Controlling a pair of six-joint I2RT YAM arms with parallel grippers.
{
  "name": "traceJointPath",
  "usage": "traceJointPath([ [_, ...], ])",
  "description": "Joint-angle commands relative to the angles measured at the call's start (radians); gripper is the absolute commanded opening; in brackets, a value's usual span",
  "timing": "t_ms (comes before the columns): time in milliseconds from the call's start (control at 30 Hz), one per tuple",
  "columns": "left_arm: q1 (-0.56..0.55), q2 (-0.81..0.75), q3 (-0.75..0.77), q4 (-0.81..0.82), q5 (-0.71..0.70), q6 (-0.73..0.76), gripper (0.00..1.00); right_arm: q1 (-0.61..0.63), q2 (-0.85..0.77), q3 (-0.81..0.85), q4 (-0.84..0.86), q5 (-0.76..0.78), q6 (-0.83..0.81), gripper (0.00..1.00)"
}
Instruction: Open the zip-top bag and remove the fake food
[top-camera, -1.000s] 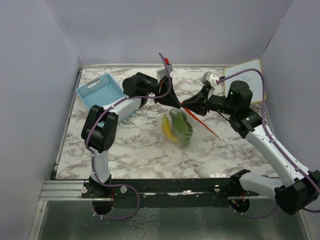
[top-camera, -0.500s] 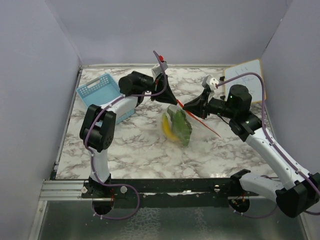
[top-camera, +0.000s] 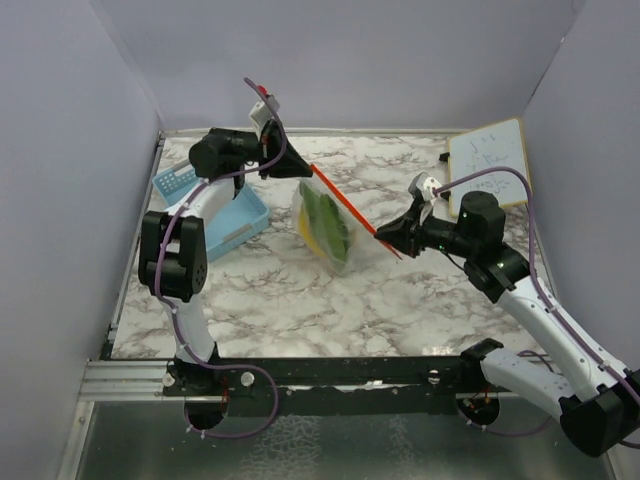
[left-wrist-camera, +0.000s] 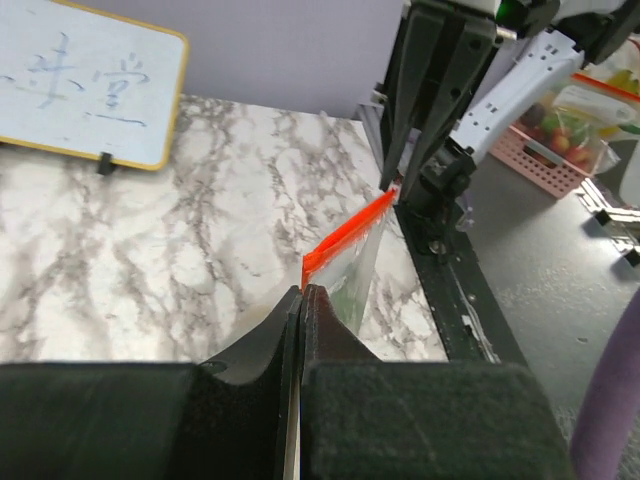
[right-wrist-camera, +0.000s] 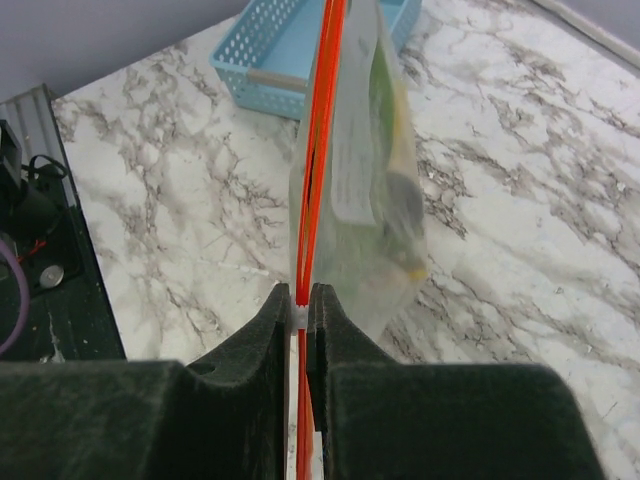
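With the left end effector (top-camera: 298, 172), pinches one end of the zip-top bag (top-camera: 326, 232) by its orange-red zip strip (top-camera: 350, 208), jaws pressed flat together on the plastic. With the right end effector (top-camera: 386, 240), clamps the opposite end of the same strip, jaws closed with only the thin orange band between them.

Holds the strip pulled into a straight line between the two, slanting from back-left down to front-right above the middle of the marble worktop (top-camera: 300, 295). Lets the clear pouch hang floppy beneath the strip. Cannot tell whether its lower edge touches the worktop, nor whether the zip is sealed along its whole length.

Shows the fake food (top-camera: 322, 215) inside, through the plastic: a long green leafy piece (top-camera: 328, 212) lying along the pouch, and a yellow piece (top-camera: 303, 222) against it on the side toward the left arm (top-camera: 175, 255). From the right wrist, looks straight down the strip and catches a dark piece (right-wrist-camera: 405, 215) low in the pouch, blurred.

Has a light-blue basket (top-camera: 240, 215) on the back-left of the worktop, partly hidden under the left arm, near the bag but apart from it. Has a small whiteboard (top-camera: 487, 160) with handwriting at the back-right corner, well apart from the bag.
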Motion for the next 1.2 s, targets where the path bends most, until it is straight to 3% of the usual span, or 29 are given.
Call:
traceJointPath([
  [0, 0.051, 0.024, 0.126, 0.237, -0.031, -0.04, 0.0, -0.003, -0.056, -0.056, -0.05, 0.033, 0.02, 0.02],
  [267, 0.146, 0.1, 0.238, 0.237, -0.031, -0.082, 0.0, -0.003, -0.085, -0.075, -0.065, 0.034, 0.029, 0.01],
  [567, 0.168, 0.128, 0.23, 0.239, -0.086, -0.087, 0.0, -0.002, -0.08, -0.081, -0.069, 0.048, 0.009, 0.01],
  [600, 0.162, 0.122, 0.222, 0.239, -0.086, -0.084, 0.0, -0.002, -0.079, -0.078, -0.064, 0.046, 0.01, 0.03],
  [700, 0.107, 0.094, 0.174, 0.239, -0.066, -0.061, 0.0, -0.002, -0.083, -0.08, -0.013, -0.003, 0.016, 0.34],
  [767, 0.046, 0.086, 0.139, 0.239, -0.03, -0.055, 0.0, -0.003, -0.082, -0.076, 0.03, -0.013, 0.031, 0.42],
  [967, -0.069, 0.014, -0.033, 0.239, -0.018, 0.017, 0.0, -0.002, -0.035, -0.004, 0.072, 0.045, 0.038, 0.44],
  [1167, -0.108, -0.007, -0.054, 0.239, -0.008, 0.021, 0.0, -0.002, 0.075, 0.023, 0.102, 0.066, 0.015, 0.44],
])
